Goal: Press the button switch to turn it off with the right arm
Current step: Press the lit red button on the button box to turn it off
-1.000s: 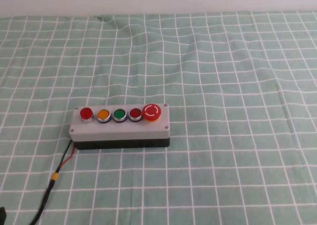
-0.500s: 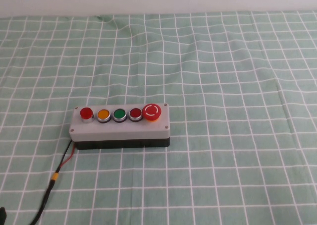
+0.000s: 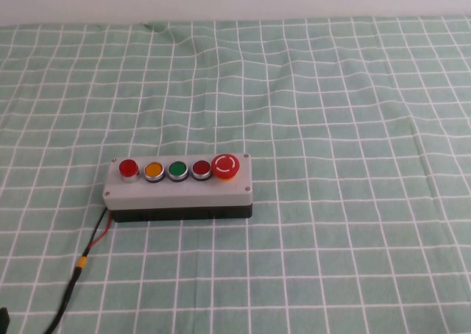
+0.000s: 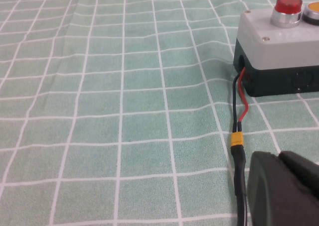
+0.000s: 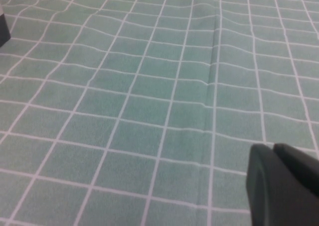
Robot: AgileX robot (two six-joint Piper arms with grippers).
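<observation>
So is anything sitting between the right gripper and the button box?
Nothing visible does. The right gripper hangs over checked cloth, outside the high view, and the button box has only that cloth around it. The left gripper is parked low beside the box's cable.

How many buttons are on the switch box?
5, in one row on the switch box, left to right: red, orange, green, darker red, large red mushroom. Left gripper near its cable; right gripper over the cloth.

The button switch box point(image 3: 179, 194), grey lid on black base, lies flat left of centre, four small buttons point(image 3: 177, 171) and a red mushroom button point(image 3: 225, 167) on top.
</observation>
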